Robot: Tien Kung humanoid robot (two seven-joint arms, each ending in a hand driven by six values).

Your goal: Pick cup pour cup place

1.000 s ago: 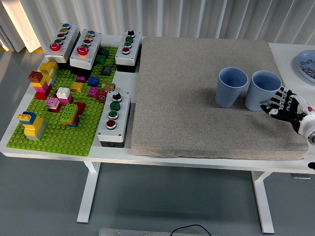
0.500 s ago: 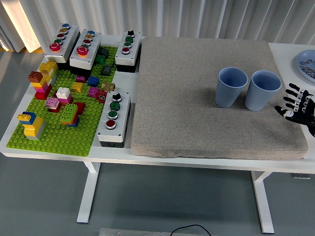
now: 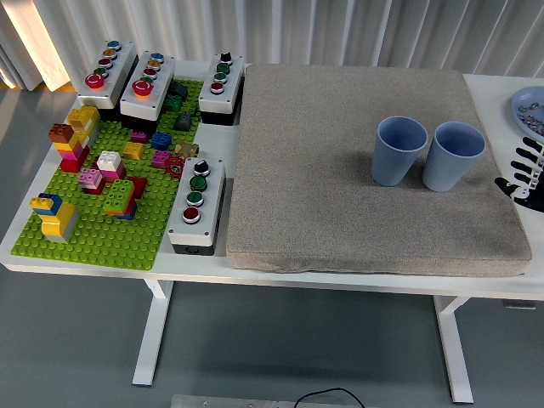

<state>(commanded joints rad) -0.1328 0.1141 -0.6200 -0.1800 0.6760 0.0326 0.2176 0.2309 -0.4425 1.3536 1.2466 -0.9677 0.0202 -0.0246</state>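
Note:
Two light blue cups stand upright side by side on the grey felt mat [image 3: 340, 170]: the left cup [image 3: 399, 150] and the right cup [image 3: 453, 156], nearly touching each other. My right hand [image 3: 528, 171] shows only partly at the picture's right edge, level with the cups and well clear of the right cup. Its black fingers are spread and hold nothing. My left arm is out of view.
A green brick baseplate [image 3: 102, 221] with several coloured bricks covers the table's left. Button boxes [image 3: 196, 204] [image 3: 221, 82] [image 3: 150, 83] [image 3: 107, 72] stand around it. A blue plate [image 3: 530, 109] with small parts sits at the far right edge.
My right hand has drawn back to the right, away from the right cup, and is now mostly past the picture's edge. The cups have not moved.

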